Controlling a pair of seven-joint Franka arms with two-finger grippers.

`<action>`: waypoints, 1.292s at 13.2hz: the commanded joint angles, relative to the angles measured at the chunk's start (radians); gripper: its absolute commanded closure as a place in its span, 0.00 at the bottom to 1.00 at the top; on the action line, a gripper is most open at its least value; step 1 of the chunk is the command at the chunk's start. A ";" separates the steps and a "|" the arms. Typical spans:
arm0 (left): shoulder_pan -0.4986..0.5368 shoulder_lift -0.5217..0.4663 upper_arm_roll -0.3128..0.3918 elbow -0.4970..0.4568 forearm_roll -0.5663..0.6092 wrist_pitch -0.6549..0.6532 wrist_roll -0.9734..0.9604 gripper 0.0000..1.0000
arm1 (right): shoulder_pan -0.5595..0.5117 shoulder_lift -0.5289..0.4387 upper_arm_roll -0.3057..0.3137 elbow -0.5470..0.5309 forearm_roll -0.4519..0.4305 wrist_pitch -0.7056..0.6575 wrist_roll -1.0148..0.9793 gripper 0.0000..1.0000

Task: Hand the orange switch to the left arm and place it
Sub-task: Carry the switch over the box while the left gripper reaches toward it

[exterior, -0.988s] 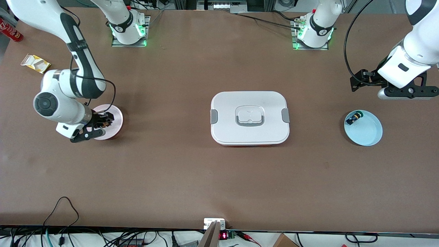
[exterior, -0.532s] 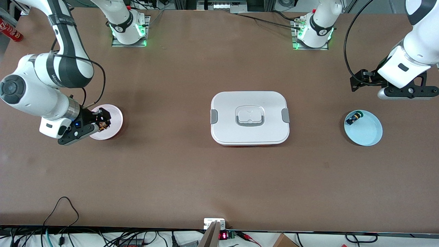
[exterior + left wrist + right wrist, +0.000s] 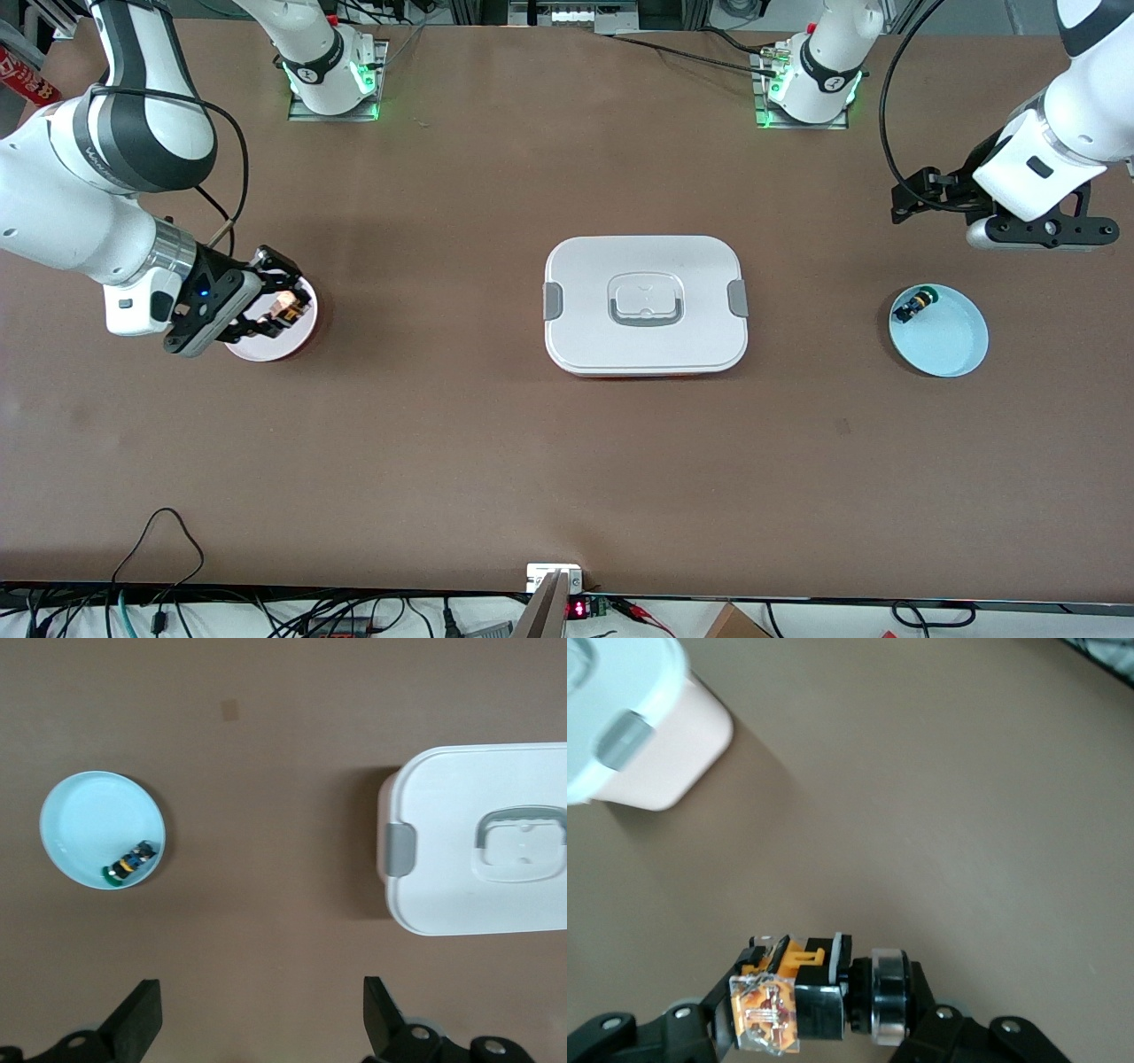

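My right gripper [image 3: 282, 308] is shut on the orange switch [image 3: 285, 307] and holds it up over the pink plate [image 3: 266, 346] at the right arm's end of the table. In the right wrist view the orange switch [image 3: 811, 1001] fills the space between the black fingers, its orange-tan body and black barrel showing. My left gripper [image 3: 1036, 232] hangs open and empty over bare table beside the blue plate [image 3: 952, 350]; in the left wrist view its fingertips [image 3: 137, 1019] stand wide apart. The white box [image 3: 645, 304] sits shut at the table's middle, between the two plates.
The blue plate holds a small black switch with a green-yellow cap [image 3: 913, 306], also seen in the left wrist view [image 3: 131, 862]. A red can [image 3: 22, 78] lies at the table's corner by the right arm. Cables run along the edge nearest the front camera.
My right gripper has risen off the pink plate with the orange switch in it and turned toward the box. My left gripper has shifted slightly toward the robots' bases.
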 commanded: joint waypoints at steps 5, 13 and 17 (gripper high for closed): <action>0.057 0.124 0.012 0.148 -0.195 -0.225 -0.014 0.00 | 0.068 -0.006 0.007 -0.007 0.467 0.046 -0.480 0.85; 0.072 0.342 0.006 0.138 -0.742 -0.354 0.009 0.00 | 0.137 -0.005 0.122 -0.002 0.956 0.008 -0.766 0.85; 0.034 0.391 -0.006 0.021 -1.073 -0.267 0.227 0.00 | 0.195 0.021 0.122 -0.002 1.096 -0.034 -0.786 0.85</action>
